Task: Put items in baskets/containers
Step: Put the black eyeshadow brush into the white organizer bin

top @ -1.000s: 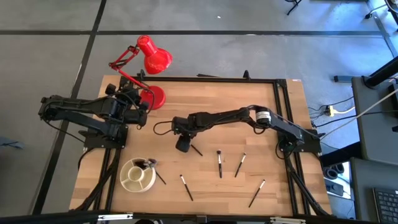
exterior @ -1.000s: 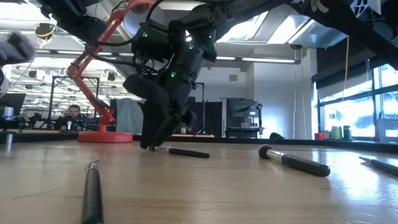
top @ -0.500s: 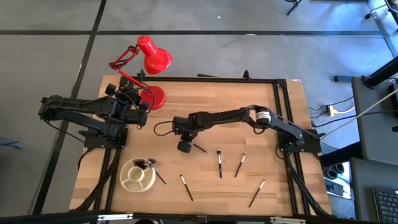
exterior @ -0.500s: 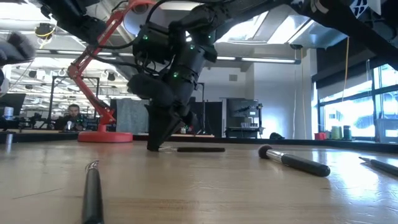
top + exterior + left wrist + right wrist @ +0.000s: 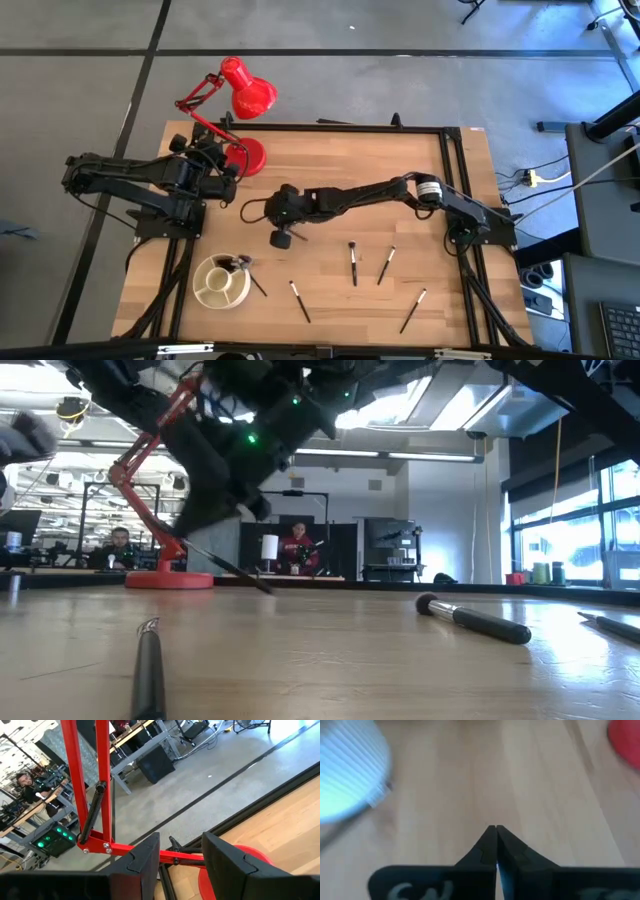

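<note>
a thin brush [image 5: 232,569] is gripped by the closed fingers of the right gripper [image 5: 280,240] and is held above the surface [image 5: 400,170], tilted, with its free end pointing down. in the right wrist view the two fingers [image 5: 487,845] are seen pressed together, and the handle between them is too thin to be made out. the cream dish [image 5: 220,283] stands near the front left part of the surface, apart from this gripper, and some brush tips are already seen in it.

the grip is judged to be near one end of the brush, so the long free part can swing or slip out while it is carried. if the brush is lowered at this angle, its tip can be pushed against the rim or a divider, and the light dish can be shifted or tipped. one brush [image 5: 258,285] rests with its head in the dish and its handle out over the rim, and can be knocked away. four more brushes [image 5: 353,262] lie on the surface.

the left gripper [image 5: 172,865] is parked near the red lamp base [image 5: 248,157], with its fingers open and nothing between them.
</note>
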`<state>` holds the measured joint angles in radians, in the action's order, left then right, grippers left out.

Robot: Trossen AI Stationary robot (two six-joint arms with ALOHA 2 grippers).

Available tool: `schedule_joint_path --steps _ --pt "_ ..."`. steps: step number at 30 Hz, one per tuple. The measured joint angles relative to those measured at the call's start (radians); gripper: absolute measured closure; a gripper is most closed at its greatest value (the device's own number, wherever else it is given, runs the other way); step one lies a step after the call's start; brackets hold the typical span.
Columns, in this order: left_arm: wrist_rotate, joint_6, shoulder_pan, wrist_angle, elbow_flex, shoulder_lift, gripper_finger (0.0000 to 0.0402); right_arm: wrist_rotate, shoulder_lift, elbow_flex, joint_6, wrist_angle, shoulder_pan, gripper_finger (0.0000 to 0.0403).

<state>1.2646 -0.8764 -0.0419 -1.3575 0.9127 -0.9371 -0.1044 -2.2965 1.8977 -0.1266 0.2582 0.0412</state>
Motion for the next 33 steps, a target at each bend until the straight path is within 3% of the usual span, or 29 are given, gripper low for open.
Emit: schedule_joint_path --steps 3,7,10,13,18,33 --pt "0.0 0.0 0.0 -0.003 0.0 0.0 0.0258 0.042 0.001 -0.096 -0.048 -0.273 -0.001 0.0401" --pt "0.0 0.0 0.0 -0.003 0.0 0.0 0.0258 0.071 0.0 -0.279 -0.082 -0.764 -0.012 0.0401" --pt "0.0 0.0 0.0 -0.003 0.0 0.0 0.0258 0.032 0.0 -0.393 -0.111 -1.098 -0.025 0.0402" --pt "0.009 -0.001 0.0 -0.002 0.0 0.0 0.0258 -0.019 0.0 -0.455 -0.11 -1.323 -0.031 0.0402" --pt "0.048 -0.001 0.0 0.009 0.0 -0.001 0.0258 0.006 -0.011 -0.437 -0.027 -1.478 -0.031 0.0402" --pt "0.023 -0.001 0.0 0.053 0.0 -0.001 0.0258 0.333 -0.043 -0.248 0.124 -1.549 -0.021 0.0402"
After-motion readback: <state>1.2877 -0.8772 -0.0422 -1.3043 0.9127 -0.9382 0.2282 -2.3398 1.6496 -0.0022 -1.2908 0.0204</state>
